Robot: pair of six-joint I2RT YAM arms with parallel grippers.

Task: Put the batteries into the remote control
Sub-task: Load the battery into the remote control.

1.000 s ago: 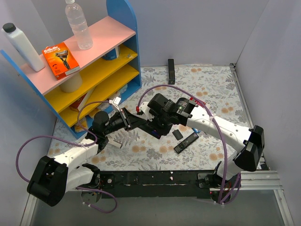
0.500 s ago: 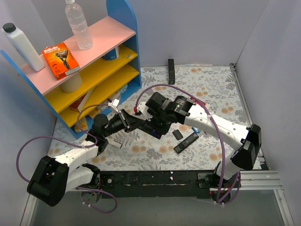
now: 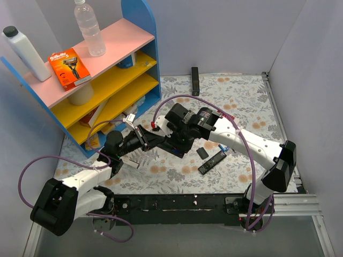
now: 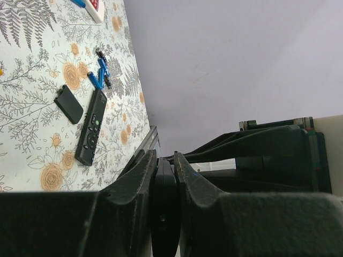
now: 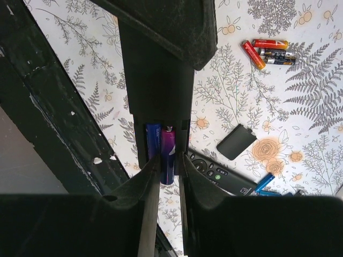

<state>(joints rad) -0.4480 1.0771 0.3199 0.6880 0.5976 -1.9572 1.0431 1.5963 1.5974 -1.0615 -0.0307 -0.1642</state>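
My left gripper (image 3: 143,137) is shut on the black remote control (image 3: 156,140) and holds it above the table; in the left wrist view the remote (image 4: 163,203) stands edge-on between the jaws. In the right wrist view its battery bay (image 5: 161,128) faces the camera, open. One blue battery (image 5: 153,140) lies in the left slot. My right gripper (image 5: 167,167) is opening slightly around a second blue-purple battery (image 5: 168,152), which sits partly in the right slot with its near end sticking out. The loose battery cover (image 5: 238,142) lies on the table.
A second black remote (image 3: 212,162) lies on the table by the cover (image 3: 202,152). Loose blue cells (image 5: 265,182) lie beside it, red/orange cells (image 5: 265,51) further off. A blue shelf unit (image 3: 107,80) stands at the back left. A black bar (image 3: 195,73) lies at the far edge.
Both grippers, with the remote between them, have barely moved. The left grip has not changed; the right gripper has opened slightly.
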